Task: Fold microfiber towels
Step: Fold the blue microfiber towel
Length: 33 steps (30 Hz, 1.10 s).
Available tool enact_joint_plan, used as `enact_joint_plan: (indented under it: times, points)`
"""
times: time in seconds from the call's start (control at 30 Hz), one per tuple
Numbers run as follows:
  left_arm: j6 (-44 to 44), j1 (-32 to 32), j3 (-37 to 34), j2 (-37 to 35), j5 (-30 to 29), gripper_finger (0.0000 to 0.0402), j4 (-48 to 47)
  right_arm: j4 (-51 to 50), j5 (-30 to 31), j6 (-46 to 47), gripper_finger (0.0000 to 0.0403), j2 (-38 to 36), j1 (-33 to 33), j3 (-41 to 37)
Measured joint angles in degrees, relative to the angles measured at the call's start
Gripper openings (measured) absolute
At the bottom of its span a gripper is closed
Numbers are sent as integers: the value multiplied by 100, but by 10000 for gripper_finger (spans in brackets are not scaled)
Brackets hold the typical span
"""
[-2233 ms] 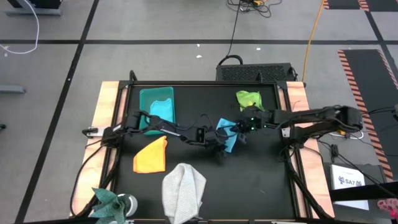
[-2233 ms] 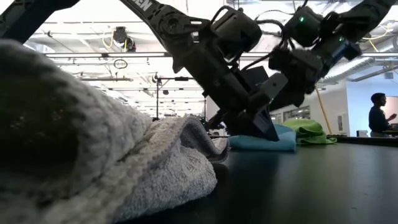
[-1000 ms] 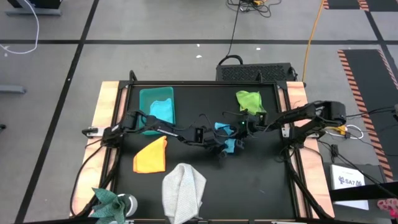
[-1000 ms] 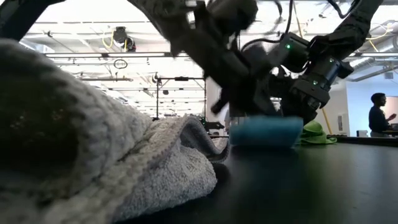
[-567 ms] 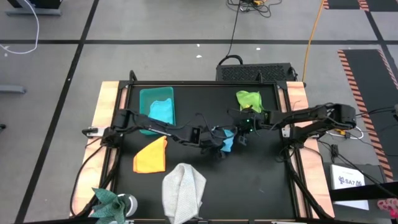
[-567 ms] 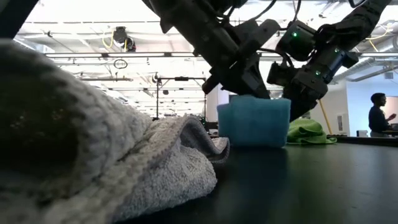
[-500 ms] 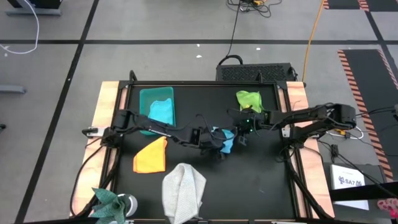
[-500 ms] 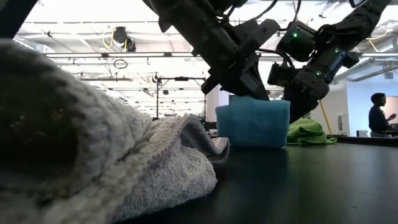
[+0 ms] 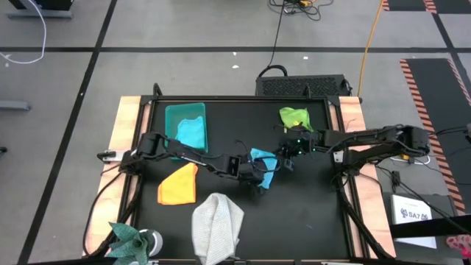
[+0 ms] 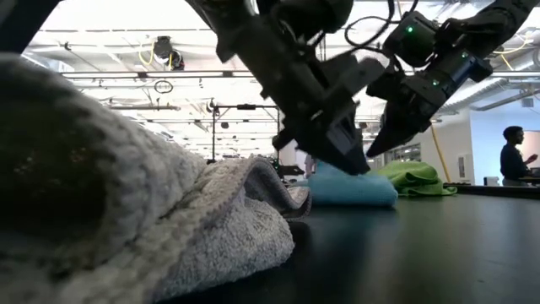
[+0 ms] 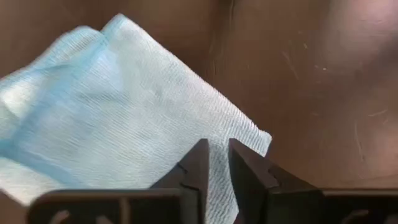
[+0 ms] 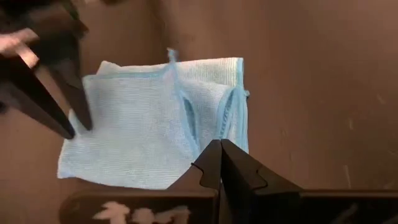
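A light blue towel (image 9: 263, 159) (image 12: 149, 137) lies folded and flat near the table's middle. My left gripper (image 9: 258, 175) (image 11: 217, 149) is open by a narrow gap. Its tips stand at the towel's near edge, close to a corner (image 11: 258, 138). My right gripper (image 9: 284, 155) (image 12: 219, 144) is shut and hangs in the air over the towel's right edge, clear of it in the low view (image 10: 375, 150). An orange towel (image 9: 179, 184), a grey towel (image 9: 217, 224) and a lime green towel (image 9: 294, 116) lie on the table, away from both grippers. My left gripper points slanting down at the light blue towel's near edge (image 11: 205, 155), one finger (image 12: 65, 127) on either side of a strip of cloth. I cannot tell whether the fingertips touch it. The towel lies flat on the table.
A teal bin (image 9: 171, 110) with a light blue cloth (image 9: 193, 132) in it stands at the far left. A dark teal cloth (image 9: 126, 235) sits at the near left corner. The grey towel (image 10: 126, 211) fills the low view's foreground. A person (image 10: 513, 160) stands in the room behind.
The light blue towel stood upright on the table between both grippers half a second ago. It has fallen over and lies flat and folded. My left gripper has opened a little and let it go. My right gripper has stayed at about the same height, still shut.
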Motion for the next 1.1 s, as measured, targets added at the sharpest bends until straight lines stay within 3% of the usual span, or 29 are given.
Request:
enact_joint_plan:
  times: [0.3, 0.53, 0.73, 1.1]
  points:
    - [-206, 36, 0, 56, -18, 133, -10, -105, -17, 155, 0, -131, 125, 4]
    - [-4, 2, 4, -261, -295, 140, -23, 244, -15, 366, 0, -85, 416, 4]
    - [8, -21, 4, -431, -811, 140, -501, 1062, -15, 525, 0, 587, 518, 17]
    - [-445, -45, 2, -424, -811, 140, -762, 1472, -17, 348, 0, 1728, 544, 4]
